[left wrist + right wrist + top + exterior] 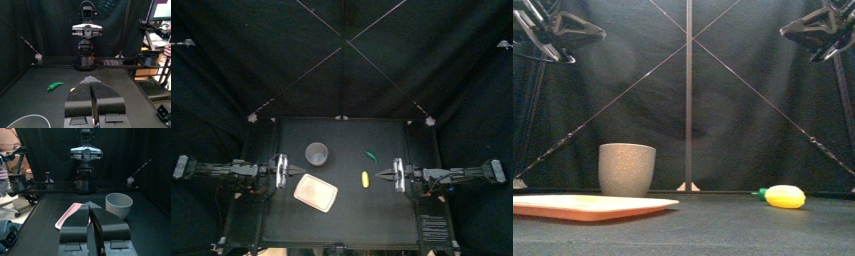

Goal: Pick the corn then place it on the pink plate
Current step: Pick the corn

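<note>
The corn (364, 179) is lying long-axis vertical in the top view's lower centre, just left of the right gripper (392, 176), whose jaws are sitting together.

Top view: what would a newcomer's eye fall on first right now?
The yellow corn stands out most, lying alone on the black table right of middle, with a small green toy just behind it. To its left lies the pink tray, bare, and the grey cup stands behind the tray. The left gripper and right gripper hang at the table's sides, jaws shut, touching nothing.
</note>
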